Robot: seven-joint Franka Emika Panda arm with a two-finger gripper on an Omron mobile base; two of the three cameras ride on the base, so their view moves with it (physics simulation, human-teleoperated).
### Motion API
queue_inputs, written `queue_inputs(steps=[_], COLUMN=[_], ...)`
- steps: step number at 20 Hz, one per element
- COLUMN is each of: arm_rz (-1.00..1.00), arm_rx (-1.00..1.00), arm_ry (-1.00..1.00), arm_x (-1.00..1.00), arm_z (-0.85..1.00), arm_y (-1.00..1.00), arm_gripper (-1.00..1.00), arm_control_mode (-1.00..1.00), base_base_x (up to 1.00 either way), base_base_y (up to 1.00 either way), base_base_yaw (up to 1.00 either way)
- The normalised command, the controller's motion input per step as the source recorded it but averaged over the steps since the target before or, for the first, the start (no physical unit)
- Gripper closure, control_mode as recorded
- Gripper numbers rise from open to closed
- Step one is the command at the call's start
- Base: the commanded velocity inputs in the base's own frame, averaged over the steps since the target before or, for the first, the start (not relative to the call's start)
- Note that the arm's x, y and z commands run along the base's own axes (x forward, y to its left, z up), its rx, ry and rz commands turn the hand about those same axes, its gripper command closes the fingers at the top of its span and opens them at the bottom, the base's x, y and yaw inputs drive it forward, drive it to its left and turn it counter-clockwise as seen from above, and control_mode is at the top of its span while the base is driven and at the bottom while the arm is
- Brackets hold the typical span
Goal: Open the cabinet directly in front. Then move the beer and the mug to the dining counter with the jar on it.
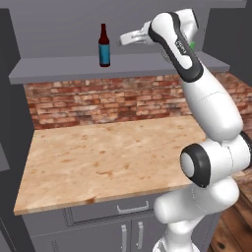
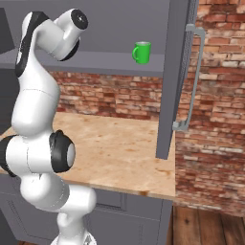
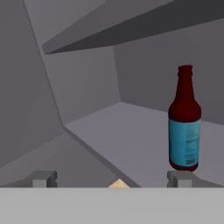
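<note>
The cabinet [image 1: 113, 66] stands open, and its right door [image 2: 172, 76] with a long silver handle [image 2: 191, 76] is swung out toward me. On the shelf stands the beer [image 1: 104, 45], a dark brown bottle with a blue label. My gripper [image 1: 123, 39] is raised to shelf height, just right of the bottle and apart from it. In the hand view the beer [image 3: 185, 122] rises upright above the right fingertip [image 3: 180, 178], and the gripper [image 3: 112, 179] is open and holds nothing. The green mug [image 2: 141, 52] sits further right on the shelf; the arm mostly hides the mug [image 1: 192, 46] in the left base view. The dining counter and jar are out of view.
Below the cabinet lies a wood-grain counter [image 1: 113, 157] backed by a brick wall [image 1: 108, 101], with grey drawers and doors [image 1: 128, 209] under it. The open door's edge [image 2: 165, 143] hangs over the counter's right end. Wooden floor [image 2: 206, 225] shows at the right.
</note>
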Motion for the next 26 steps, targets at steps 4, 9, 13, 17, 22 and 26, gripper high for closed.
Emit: queue_inputs(steps=[4,9,13,17,22,26], arm_rz=[0.0,0.0,0.0,0.0,0.0,0.0], arm_rx=[0.0,-0.01,-0.03,-0.05,-0.05,-0.04], arm_ry=[0.0,0.01,0.01,0.0,0.0,0.0], arm_x=[0.3,0.28,0.3,0.3,0.34,0.23], arm_z=[0.0,0.0,0.0,0.0,0.0,-0.02], arm_y=[0.11,0.07,0.06,0.07,0.09,0.09], arm_gripper=[-1.0,-1.0,-1.0,-1.0,-1.0,-1.0], arm_control_mode=[-1.0,-1.0,-1.0,-1.0,-1.0,-1.0], base_base_x=[0.0,0.0,0.0,0.0,0.0,0.0], base_base_y=[0.0,0.0,0.0,0.0,0.0,0.0], base_base_yaw=[0.0,0.0,0.0,0.0,0.0,0.0])
